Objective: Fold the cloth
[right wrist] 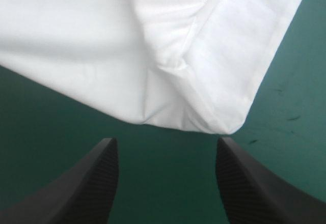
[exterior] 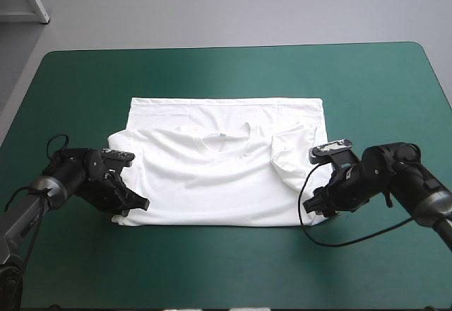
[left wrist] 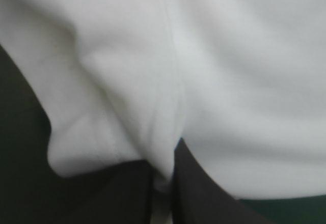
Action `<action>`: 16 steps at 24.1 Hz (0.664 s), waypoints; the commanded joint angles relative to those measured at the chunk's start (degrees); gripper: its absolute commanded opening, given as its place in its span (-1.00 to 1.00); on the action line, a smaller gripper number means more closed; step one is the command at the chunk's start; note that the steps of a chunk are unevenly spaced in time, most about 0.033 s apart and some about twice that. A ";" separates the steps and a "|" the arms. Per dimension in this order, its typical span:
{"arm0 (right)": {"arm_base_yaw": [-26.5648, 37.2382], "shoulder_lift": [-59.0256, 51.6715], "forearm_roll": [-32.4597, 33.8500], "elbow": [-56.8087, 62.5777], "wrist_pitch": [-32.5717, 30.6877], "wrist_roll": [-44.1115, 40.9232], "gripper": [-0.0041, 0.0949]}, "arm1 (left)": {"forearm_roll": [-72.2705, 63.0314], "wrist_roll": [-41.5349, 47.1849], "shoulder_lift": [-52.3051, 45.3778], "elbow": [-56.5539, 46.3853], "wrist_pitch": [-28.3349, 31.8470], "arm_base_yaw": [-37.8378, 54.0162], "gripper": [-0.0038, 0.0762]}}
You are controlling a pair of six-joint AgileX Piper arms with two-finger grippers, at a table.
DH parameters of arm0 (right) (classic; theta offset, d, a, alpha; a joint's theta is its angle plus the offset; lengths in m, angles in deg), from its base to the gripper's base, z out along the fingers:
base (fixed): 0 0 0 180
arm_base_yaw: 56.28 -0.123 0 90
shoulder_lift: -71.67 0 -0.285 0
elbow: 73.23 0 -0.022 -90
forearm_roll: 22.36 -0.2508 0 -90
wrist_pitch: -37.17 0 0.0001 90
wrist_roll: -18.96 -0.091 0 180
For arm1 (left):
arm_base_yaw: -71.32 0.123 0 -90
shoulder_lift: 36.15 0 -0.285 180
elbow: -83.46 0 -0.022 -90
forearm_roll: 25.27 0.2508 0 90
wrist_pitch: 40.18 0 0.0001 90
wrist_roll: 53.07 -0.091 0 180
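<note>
Step in hand: judged to be the taking of the two near corners of the T-shirt (exterior: 219, 180) for a further fold.
Left gripper (exterior: 136, 203): clamped on the T-shirt at its near-left corner. In the left wrist view a ridge of white cloth is pinched between the black fingers (left wrist: 204, 183).
Right gripper (exterior: 312, 205): fingers apart, just short of the near-right corner, with nothing held between them.
Advice: the right gripper should be advanced until the rounded corner lies well between its fingers before they are brought together. All layers should be caught, and both sides lifted level.
Risk: if only the top layer is pinched, the lower layers would probably drag.
T-shirt, place: at the middle of the teal-green tabletop (exterior: 212, 71), well apart from every edge.
T-shirt, look: white, lying flat, neckline up. A plain band of cloth shows toward the far edge, and a sleeve is turned inward on the right side.
</note>
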 commanded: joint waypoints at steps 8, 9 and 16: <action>-0.21 11.93 0.95 -1.25 4.74 0.85 0.15 | 0.05 -0.44 0.41 -0.09 1.79 -0.12 -0.85; -0.33 13.03 0.47 -1.25 5.41 0.85 0.08 | 0.05 -0.54 0.41 -0.09 2.04 -0.12 -0.85; -0.33 12.89 1.80 -1.25 6.77 0.73 -0.94 | 0.05 -0.69 0.41 -0.09 4.07 -0.12 -0.85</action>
